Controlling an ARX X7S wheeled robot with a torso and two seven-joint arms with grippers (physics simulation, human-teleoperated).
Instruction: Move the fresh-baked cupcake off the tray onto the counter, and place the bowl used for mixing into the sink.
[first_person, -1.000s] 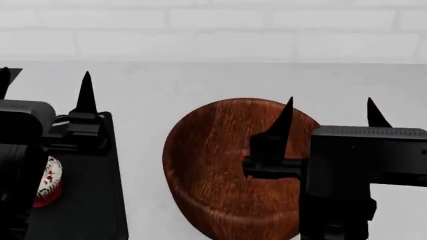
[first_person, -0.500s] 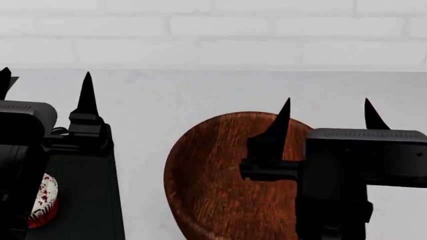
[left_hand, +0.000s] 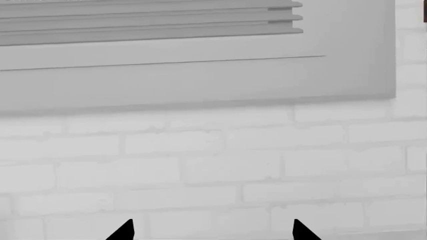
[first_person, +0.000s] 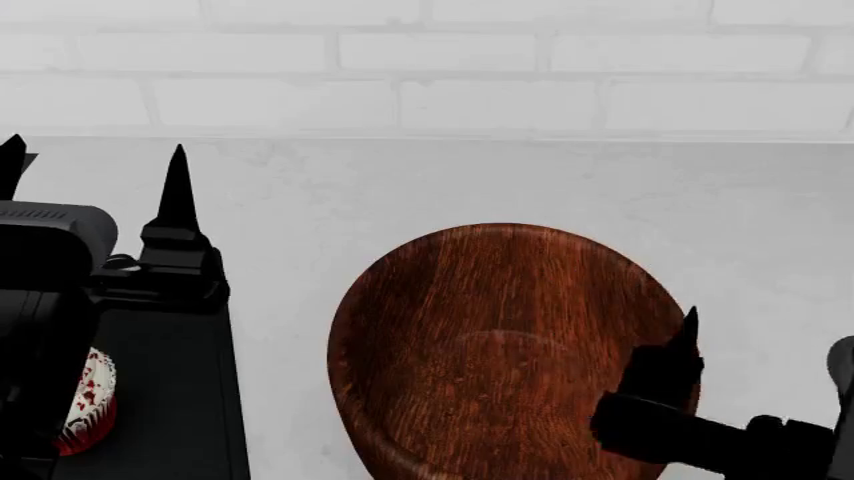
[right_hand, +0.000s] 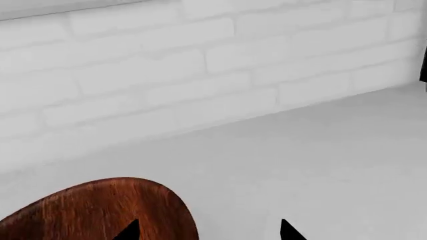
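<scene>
Both pairs of jaws stand spread with nothing between them. The right gripper (first_person: 747, 345) hangs low at the near-right edge of the bowl (first_person: 494, 340), one pointed black fingertip (first_person: 689, 325) showing over the rim; in the right wrist view the two tips straddle the curve of the rim, one over the wood, one over bare stone. The left gripper (first_person: 94, 175) hovers to the bowl's left, above the tray (first_person: 174, 400), its tips aimed at the brick wall (first_person: 427, 60), as its own wrist camera confirms.

To my eye the risk sits with the bowl. It is large, round, of reddish-brown wood with dark grain, and smooth, and the fingers are thin spikes, so a pinch on one side of the rim could let it tip or swing, or slide across the polished pale-grey counter (first_person: 400, 190). If the outer finger comes down on the rim instead of beside it, it may shove the bowl toward the tray.

The cupcake (first_person: 91, 400) sits on the flat matte black tray, left of the bowl and half hidden by the left arm. Its red ribbed wrapper and soft crumb-speckled frosting would crush easily under a hard squeeze.

The sink is not in view.
</scene>
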